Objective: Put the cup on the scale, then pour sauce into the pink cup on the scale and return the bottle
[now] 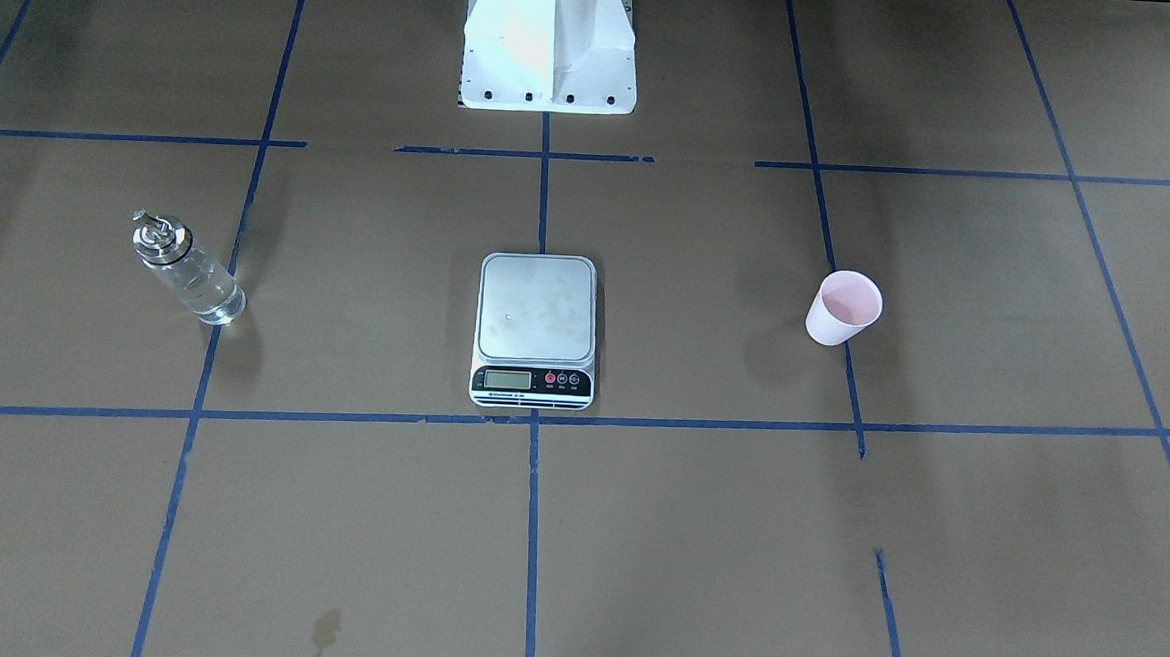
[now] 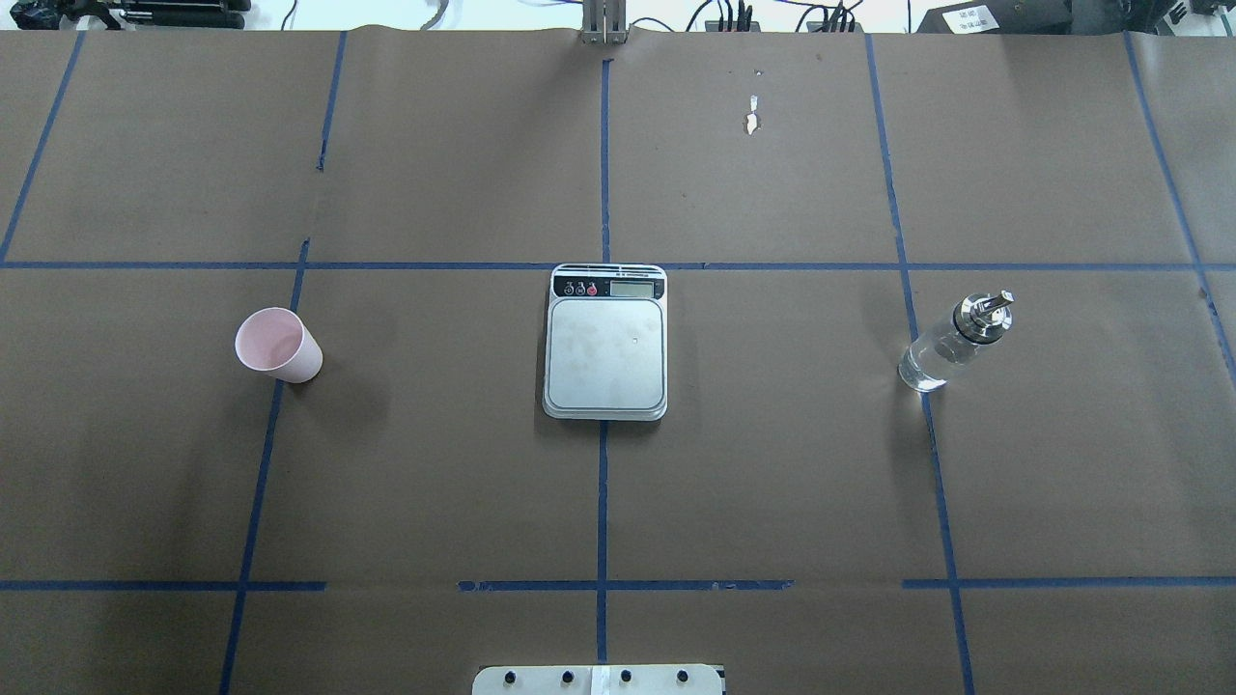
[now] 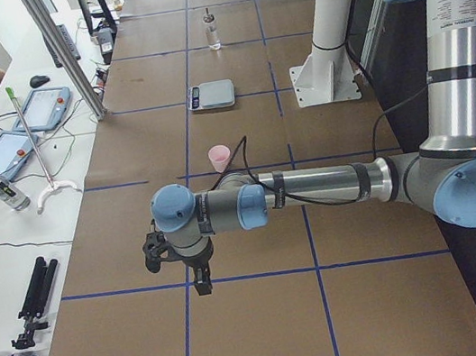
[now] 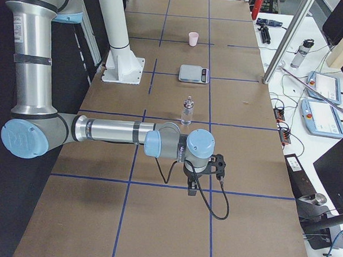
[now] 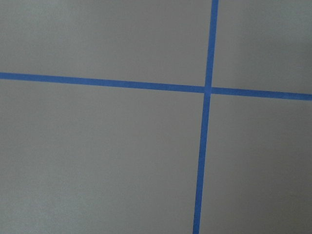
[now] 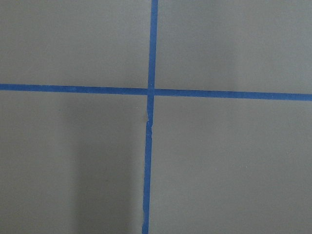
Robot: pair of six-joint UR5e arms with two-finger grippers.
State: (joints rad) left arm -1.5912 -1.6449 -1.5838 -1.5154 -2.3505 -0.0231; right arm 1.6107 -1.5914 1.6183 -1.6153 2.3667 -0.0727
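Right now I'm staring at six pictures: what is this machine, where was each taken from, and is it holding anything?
It is a robot with two arms, each ending in a pincer. Two pictures look down on the table: one from behind the robot, one facing it. Two are from the table's ends; there the left pincer and the right pincer hang over the table, too small to tell whether open. Two come from cameras on the wrists and show only brown paper and blue tape. On the table stand a pink cup, a scale and a glass bottle of clear liquid, all apart. Nothing is held.
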